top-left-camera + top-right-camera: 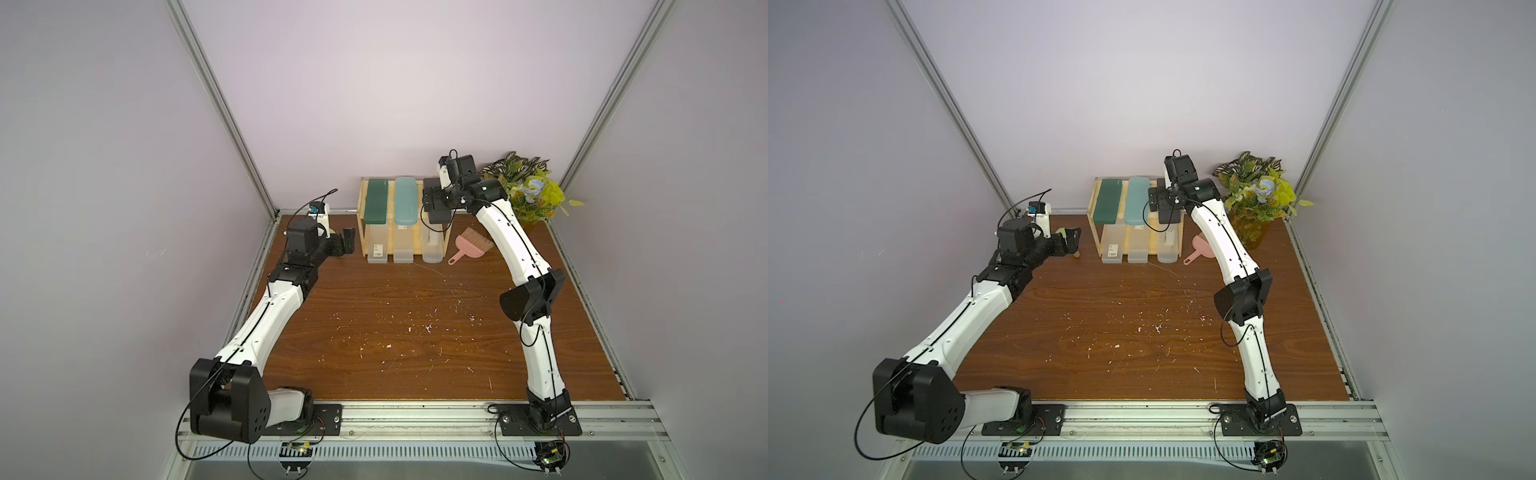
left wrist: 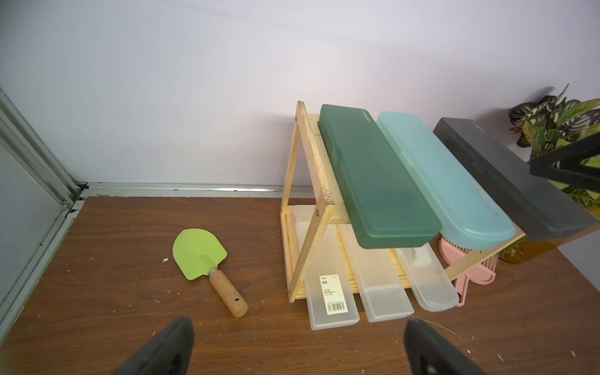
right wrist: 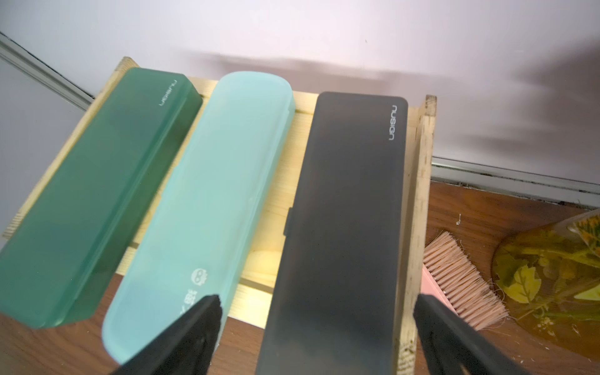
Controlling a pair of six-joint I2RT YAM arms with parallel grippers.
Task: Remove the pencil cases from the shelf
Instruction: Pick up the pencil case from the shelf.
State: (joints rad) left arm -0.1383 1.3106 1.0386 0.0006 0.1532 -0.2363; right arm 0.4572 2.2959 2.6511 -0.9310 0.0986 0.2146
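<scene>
The wooden shelf (image 1: 362, 216) stands at the back of the table. Its upper tier carries a dark green pencil case (image 2: 376, 181), a teal one (image 2: 448, 185) and a black one (image 3: 344, 211). Three frosted cases (image 2: 331, 292) (image 2: 380, 292) (image 2: 428, 279) lie on the lower tier, their near ends sticking out. My right gripper (image 3: 318, 308) is open above the black case's near end, with a finger on either side of it. To the left of the shelf, my left gripper (image 2: 300, 328) is raised, open and empty.
A green spatula (image 2: 198, 253) lies on the table left of the shelf, near my left gripper. A pink brush (image 1: 469, 245) lies against the shelf's right side. A plant in an amber vase (image 1: 528, 187) fills the back right corner. The walls are close behind.
</scene>
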